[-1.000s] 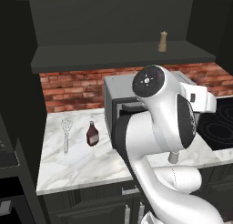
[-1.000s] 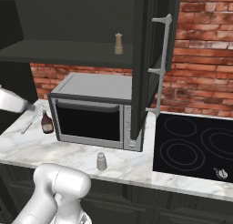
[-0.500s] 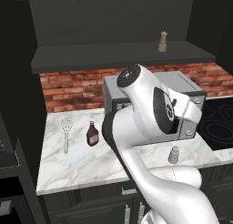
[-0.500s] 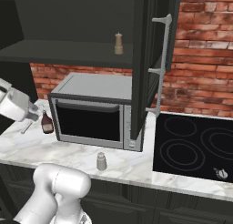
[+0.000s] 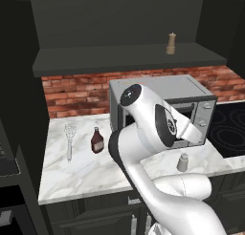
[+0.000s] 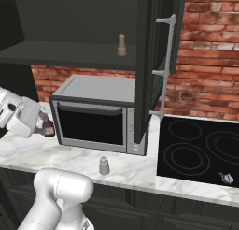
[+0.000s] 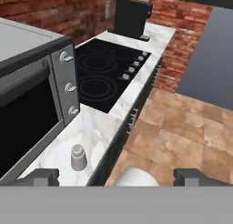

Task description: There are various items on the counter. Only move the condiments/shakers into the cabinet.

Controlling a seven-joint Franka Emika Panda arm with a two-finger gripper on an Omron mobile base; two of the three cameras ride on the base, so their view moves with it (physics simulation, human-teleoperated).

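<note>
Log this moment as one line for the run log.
tool: open, empty | pepper mill: on cabinet shelf | grey shaker: counter, before microwave | sauce bottle: counter, beside whisk

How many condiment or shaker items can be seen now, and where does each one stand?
3. The pepper mill stands on the cabinet ledge. The dark bottle stands on the counter beside the whisk. The grey shaker stands on the counter before the microwave. Others may be hidden behind the arm.

One whisk (image 5: 70, 135), one sauce bottle (image 5: 97, 141), one shaker (image 5: 183, 162), one pepper mill (image 5: 171, 43), one microwave (image 5: 158, 90).
</note>
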